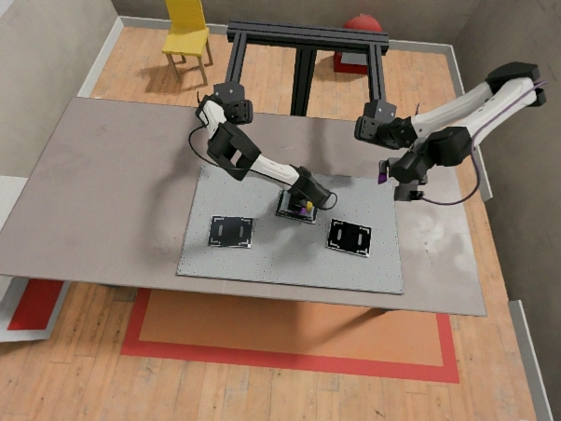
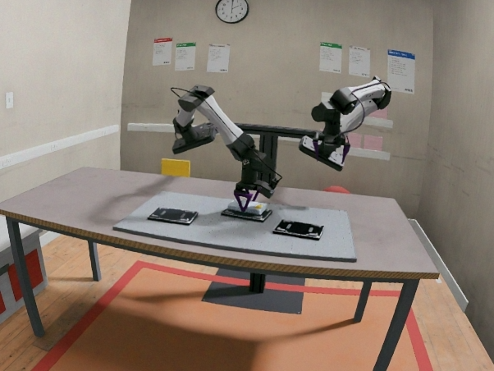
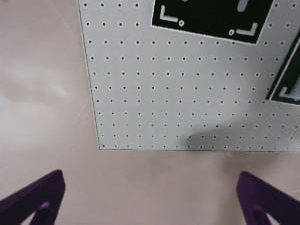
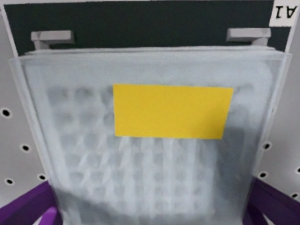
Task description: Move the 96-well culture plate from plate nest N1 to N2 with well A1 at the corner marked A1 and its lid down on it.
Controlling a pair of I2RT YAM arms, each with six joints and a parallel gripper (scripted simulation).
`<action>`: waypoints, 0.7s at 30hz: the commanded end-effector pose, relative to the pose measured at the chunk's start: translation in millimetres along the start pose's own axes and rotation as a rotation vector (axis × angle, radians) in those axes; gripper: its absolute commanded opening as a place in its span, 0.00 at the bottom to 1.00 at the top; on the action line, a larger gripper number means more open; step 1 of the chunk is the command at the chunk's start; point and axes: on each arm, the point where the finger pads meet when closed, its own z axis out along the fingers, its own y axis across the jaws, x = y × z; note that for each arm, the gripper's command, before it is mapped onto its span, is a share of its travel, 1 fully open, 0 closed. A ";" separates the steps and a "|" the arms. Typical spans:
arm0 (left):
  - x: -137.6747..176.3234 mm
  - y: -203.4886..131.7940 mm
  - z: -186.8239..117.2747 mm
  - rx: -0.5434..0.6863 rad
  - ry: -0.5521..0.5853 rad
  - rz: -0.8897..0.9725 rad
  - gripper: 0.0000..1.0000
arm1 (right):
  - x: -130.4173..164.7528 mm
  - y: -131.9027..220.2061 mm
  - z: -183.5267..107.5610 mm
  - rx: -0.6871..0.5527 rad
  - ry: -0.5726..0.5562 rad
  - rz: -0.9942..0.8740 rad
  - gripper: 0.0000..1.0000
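In the top view, the right gripper (image 1: pixel 300 210) (image 2: pixel 248 205) (image 4: pixel 152 180) is at the middle nest (image 1: pixel 307 220) (image 2: pixel 230 214) (image 3: pixel 276 98) (image 4: pixel 150 24), with the culture plate (image 1: pixel 285 205) (image 2: pixel 251 212) (image 4: pixel 165 169). N1 (image 1: pixel 230 231) (image 2: pixel 173 215) and N2 (image 1: pixel 349 237) (image 2: pixel 299 229) (image 3: pixel 215 19) have no plate in them. The middle nest looks like a halfway stop. The left gripper (image 1: pixel 400 186) (image 2: pixel 331 152) (image 3: pixel 151 178) is off to the side.

In the outside view, the right gripper's fingers are closed on the plate's sides, spread nearly wide because the plate is wide. The plate is over the middle nest, maybe sitting in it, but the picture is too small to be sure.

In the left wrist view, the fingers are wide apart with nothing between them.

In the right wrist view, the yellow label (image 1: pixel 309 206) (image 2: pixel 259 206) (image 4: pixel 172 111) is on top. If the plate is off line, letting go could leave one edge up on a locator. If the grip catches the lid, lifting could pull it loose.

Only this view shows the A1 mark (image 4: pixel 285 12) on the nest, but it cannot tell which well is A1. The outside view shows the plate's side, which the top view mostly hides.
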 end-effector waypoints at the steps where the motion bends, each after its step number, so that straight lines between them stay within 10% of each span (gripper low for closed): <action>1: -2.7 -1.7 -1.3 0.013 -0.009 -0.008 1.00 | -2.2 -2.0 8.7 0.000 0.004 0.005 0.00; 21: -2.7 -1.7 -1.3 0.013 -0.009 -0.008 1.00 | -1.9 -2.1 12.4 -0.001 0.004 0.008 0.00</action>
